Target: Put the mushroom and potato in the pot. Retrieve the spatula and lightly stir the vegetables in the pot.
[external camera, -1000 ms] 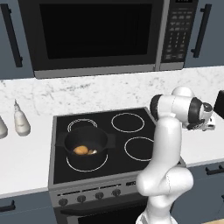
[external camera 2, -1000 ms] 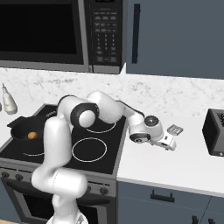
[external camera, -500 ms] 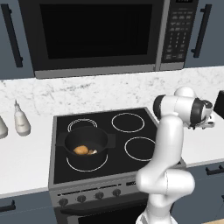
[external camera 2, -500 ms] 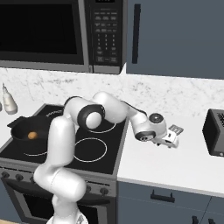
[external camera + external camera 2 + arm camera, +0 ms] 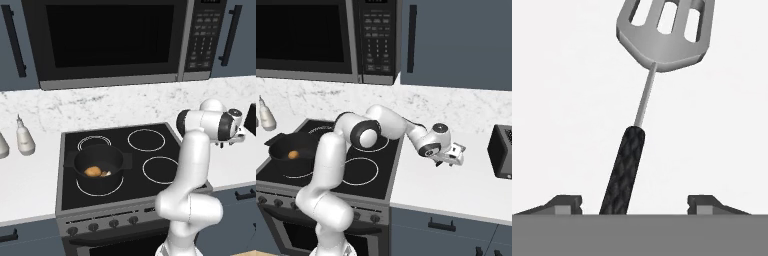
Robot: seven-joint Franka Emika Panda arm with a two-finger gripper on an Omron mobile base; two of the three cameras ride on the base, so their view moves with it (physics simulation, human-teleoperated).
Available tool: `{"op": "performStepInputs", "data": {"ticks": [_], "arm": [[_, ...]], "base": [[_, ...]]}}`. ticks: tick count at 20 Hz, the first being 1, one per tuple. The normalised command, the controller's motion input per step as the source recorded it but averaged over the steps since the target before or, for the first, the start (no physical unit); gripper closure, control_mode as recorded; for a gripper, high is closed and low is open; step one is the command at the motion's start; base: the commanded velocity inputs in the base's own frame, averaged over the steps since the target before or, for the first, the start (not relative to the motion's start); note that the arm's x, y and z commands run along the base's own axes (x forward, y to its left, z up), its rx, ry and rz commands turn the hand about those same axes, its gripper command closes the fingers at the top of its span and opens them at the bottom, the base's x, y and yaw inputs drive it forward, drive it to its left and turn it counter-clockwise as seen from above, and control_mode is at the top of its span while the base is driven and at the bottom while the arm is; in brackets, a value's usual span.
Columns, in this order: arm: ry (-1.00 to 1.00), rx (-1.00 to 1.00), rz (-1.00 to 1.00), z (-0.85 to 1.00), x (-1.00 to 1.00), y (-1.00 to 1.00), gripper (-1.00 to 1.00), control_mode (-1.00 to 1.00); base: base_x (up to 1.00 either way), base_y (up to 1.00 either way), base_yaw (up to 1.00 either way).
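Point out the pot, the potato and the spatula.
pot (image 5: 83, 166): left base view, on its dark rim.
potato (image 5: 92, 171): left base view, on the middle of the orange lump.
spatula (image 5: 626, 167): hand view, on its black handle.

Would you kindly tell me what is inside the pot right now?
The pot on the stove's front left burner holds the potato and, beside it, the small pale mushroom. The near wall hides the front of the pot's floor.
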Motion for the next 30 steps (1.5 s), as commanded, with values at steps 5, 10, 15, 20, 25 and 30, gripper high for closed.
{"op": "performStepInputs", "data": {"ticks": [5, 10, 15, 20, 25, 30], "arm": [[0.01, 0.0, -0.04, -0.26, -0.01, 0.26, 1.0, -1.0], [0.0, 0.01, -0.07, -0.18, -0.06, 0.28, 1.0, -1.0], [0.0, 0.0, 0.0, 0.5, -0.46, 0.02, 1.0, -1.0], [0.01, 0.0, 0.05, 1.0, -0.99, 0.03, 1.0, -1.0], [0.02, -0.1, 0.18, 0.82, -1.0, 0.36, 1.0, -1.0], [0.0, -0.21, 0.32, 0.86, -1.0, 0.51, 1.0, -1.0]], "base": [[0.0, 0.0, 0.0], [0.0, 0.0, 0.0], [0.0, 0.0, 0.0], [0.0, 0.0, 0.0], [0.0, 0.0, 0.0], [0.0, 0.0, 0.0]]}}
